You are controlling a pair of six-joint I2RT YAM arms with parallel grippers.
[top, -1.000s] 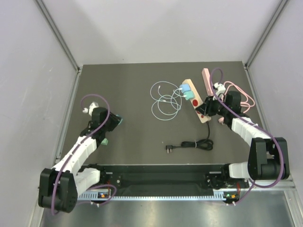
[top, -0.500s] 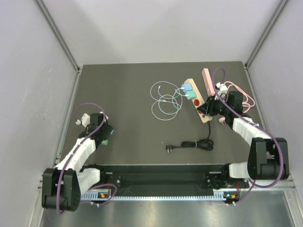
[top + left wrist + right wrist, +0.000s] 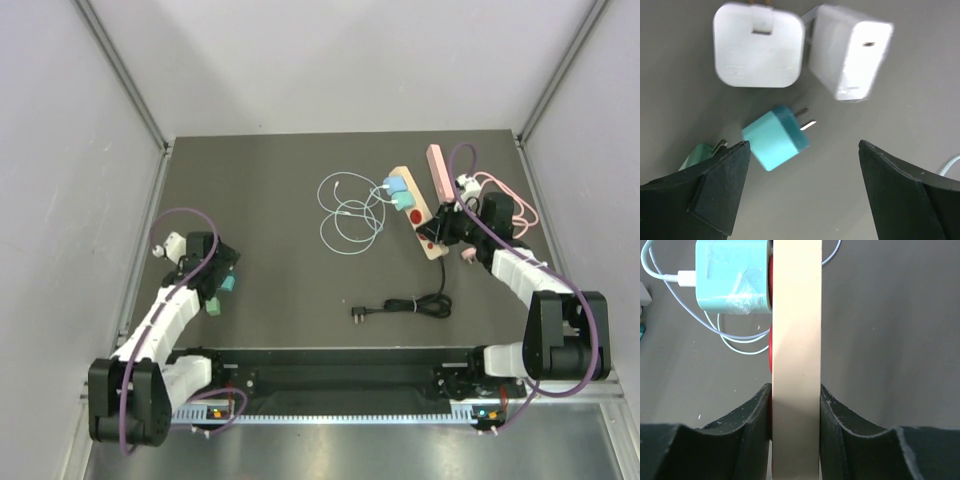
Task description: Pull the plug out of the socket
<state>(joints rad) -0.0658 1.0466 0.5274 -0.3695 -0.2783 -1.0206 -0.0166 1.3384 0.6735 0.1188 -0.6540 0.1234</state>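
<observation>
Having just sprung wide open, the left jaws are leaving the teal plug [image 3: 775, 137] lying loose on the surface [image 3: 835, 200] near two white adapters [image 3: 759, 45], well apart from the power strip [image 3: 795, 315] that the right jaws are clamping, so this extraction is looking finished.

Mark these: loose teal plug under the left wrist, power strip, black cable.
teal plug [image 3: 771, 142], left wrist view, light body.
power strip [image 3: 796, 340], right wrist view, beige side.
black cable [image 3: 415, 305], top view, coiled bundle.
</observation>
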